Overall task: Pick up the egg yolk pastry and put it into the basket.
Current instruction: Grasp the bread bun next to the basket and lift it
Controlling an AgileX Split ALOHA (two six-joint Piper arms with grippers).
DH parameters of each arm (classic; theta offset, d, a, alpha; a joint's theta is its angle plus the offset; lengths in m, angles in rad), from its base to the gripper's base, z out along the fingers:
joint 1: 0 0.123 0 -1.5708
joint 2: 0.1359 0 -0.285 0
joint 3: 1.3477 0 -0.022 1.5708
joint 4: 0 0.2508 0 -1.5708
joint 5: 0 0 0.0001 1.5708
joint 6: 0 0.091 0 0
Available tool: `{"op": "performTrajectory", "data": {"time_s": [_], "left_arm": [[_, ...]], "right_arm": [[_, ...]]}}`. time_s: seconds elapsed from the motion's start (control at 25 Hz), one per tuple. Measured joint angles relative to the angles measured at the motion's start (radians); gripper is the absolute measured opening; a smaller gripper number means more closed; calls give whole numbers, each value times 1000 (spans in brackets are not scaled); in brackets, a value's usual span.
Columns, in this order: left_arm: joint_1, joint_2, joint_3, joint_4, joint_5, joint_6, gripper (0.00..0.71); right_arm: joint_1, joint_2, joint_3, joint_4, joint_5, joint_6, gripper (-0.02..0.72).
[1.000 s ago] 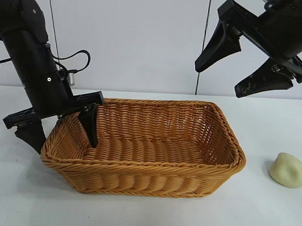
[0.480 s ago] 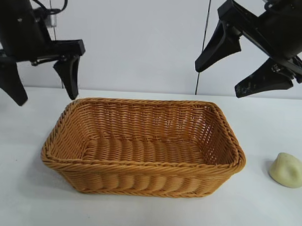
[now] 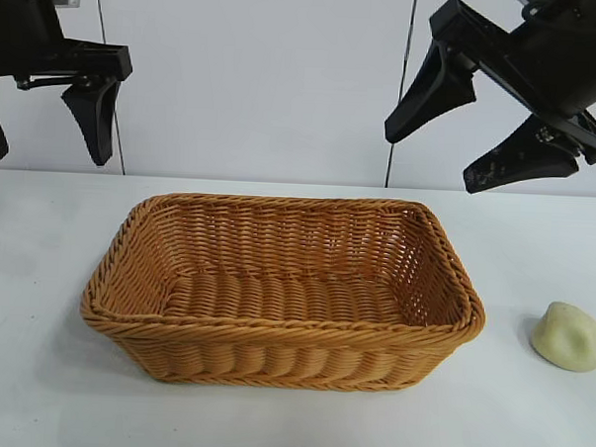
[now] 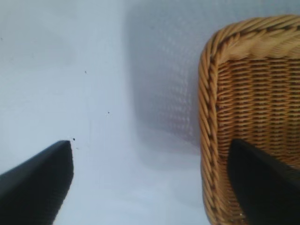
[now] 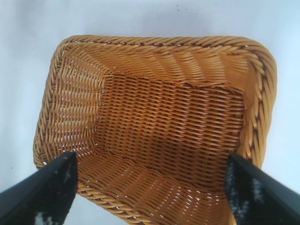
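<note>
The egg yolk pastry (image 3: pixel 568 336), a small pale yellow dome, lies on the white table at the far right, apart from the basket. The orange-brown wicker basket (image 3: pixel 279 327) stands empty in the middle; it also fills the right wrist view as basket (image 5: pixel 159 51) and its end rim shows as basket (image 4: pixel 211 117). My right gripper (image 3: pixel 430 155) hangs open high at the upper right, above the basket's right end. My left gripper (image 3: pixel 45 160) is open, raised at the upper left, above the table beside the basket's left end. Neither holds anything.
A white table (image 3: pixel 34 370) carries everything, with a pale panelled wall (image 3: pixel 265 83) behind. Bare table lies left of the basket and around the pastry up to the right edge.
My left gripper has risen from the basket's left rim, which its fingers straddled, to high at the upper left. The right gripper, basket and pastry have not moved.
</note>
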Motion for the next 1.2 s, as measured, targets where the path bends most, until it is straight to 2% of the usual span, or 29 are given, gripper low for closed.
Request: {"op": "performTrajectory", "data": {"time_s": [0.16, 0.32, 0.52, 0.76, 1.2], "left_arm": [[56, 0, 0, 2, 36, 19, 643], [66, -2, 0, 11, 89, 52, 643], [66, -59, 42, 11, 94, 78, 643], [66, -289, 197, 16, 97, 97, 643], [66, -832, 544, 29, 100, 101, 643]], "right_arm": [[0, 0, 0, 0, 0, 0, 613], [0, 0, 0, 0, 0, 0, 613], [0, 0, 0, 0, 0, 0, 613], [0, 0, 0, -1, -3, 0, 613], [0, 0, 0, -1, -3, 0, 613]]}}
